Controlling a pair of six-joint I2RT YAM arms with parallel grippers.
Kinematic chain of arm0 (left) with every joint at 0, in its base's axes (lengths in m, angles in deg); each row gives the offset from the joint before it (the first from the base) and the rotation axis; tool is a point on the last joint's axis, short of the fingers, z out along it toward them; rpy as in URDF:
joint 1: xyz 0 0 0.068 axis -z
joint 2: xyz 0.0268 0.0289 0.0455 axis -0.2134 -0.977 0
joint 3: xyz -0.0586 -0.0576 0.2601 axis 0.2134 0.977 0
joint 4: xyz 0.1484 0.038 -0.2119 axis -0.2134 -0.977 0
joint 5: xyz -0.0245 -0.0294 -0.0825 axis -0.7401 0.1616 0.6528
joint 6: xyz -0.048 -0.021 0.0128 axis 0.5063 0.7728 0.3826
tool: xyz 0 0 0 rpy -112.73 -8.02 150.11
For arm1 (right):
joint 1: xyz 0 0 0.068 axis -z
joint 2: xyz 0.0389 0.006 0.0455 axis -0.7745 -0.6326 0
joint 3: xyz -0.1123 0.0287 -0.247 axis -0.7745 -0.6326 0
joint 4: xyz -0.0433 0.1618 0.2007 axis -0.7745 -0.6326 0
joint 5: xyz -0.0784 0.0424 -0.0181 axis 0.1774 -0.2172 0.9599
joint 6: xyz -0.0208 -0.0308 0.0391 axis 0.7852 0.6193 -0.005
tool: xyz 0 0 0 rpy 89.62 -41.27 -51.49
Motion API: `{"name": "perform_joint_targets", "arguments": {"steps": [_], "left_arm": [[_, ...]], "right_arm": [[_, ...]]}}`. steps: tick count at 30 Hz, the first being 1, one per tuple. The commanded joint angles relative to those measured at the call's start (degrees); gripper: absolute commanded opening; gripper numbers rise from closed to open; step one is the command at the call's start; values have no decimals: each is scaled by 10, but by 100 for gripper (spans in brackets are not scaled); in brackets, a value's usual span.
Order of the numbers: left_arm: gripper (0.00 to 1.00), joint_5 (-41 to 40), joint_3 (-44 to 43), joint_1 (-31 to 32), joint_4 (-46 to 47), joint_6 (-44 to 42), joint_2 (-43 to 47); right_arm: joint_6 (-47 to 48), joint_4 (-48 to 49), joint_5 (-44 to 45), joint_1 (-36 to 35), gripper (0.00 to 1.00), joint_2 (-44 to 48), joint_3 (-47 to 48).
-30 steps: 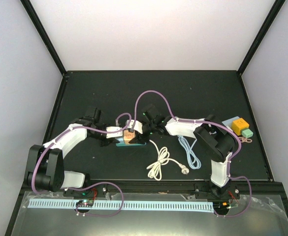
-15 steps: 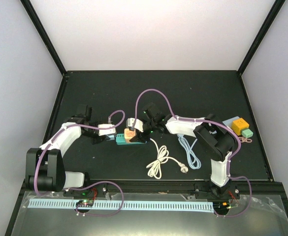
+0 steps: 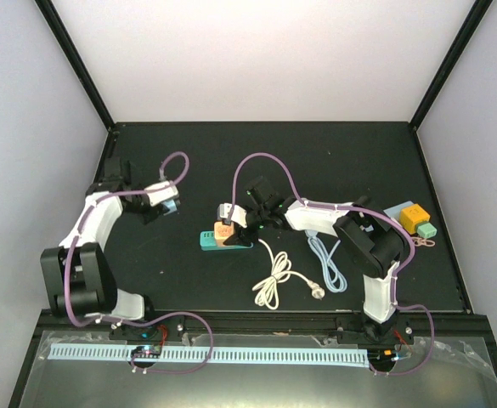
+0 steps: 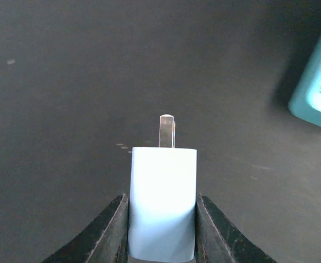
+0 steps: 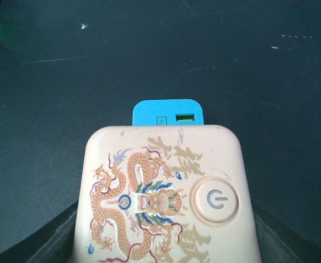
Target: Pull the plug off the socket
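**Finding.** The plug [image 4: 163,197] is out of the socket [image 3: 226,241]. Both prongs [image 4: 167,131] are bare, with dark table [image 4: 67,82] beyond them. In the top view the plug sits at about ten o'clock from the socket, well apart.

**Jaws.** My left gripper [image 3: 168,198] is clamped narrow on the plug's two flanks, low on its body. My right gripper [image 3: 234,223] is closed on the cream block [image 5: 163,197] standing on the teal socket.

**Risks.**
- The plug's faces look smooth and my hold is low, so a jolt could pivot or drop it.
- Setting it down prongs first could jam them against the table.
- Opening the right jaws abruptly could tip the block.
- The white cable [image 3: 273,280] at five o'clock could snag a sweeping arm.
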Motion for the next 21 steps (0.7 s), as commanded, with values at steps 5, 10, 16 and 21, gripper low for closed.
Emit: {"name": "perform_joint_targets", "arguments": {"steps": [5, 10, 16, 21], "left_arm": [[3, -72, -124, -36, 106, 218, -121], [4, -152, -157, -39, 175, 288, -169], [7, -255, -195, -38, 227, 328, -223], [12, -328, -206, -34, 282, 325, -259]], "right_arm": [[2, -67, 51, 10, 9, -28, -11], [0, -66, 50, 11, 9, -27, -10], [-1, -65, 47, 11, 10, -26, -10], [-3, -65, 46, 11, 10, -28, -11]]}}
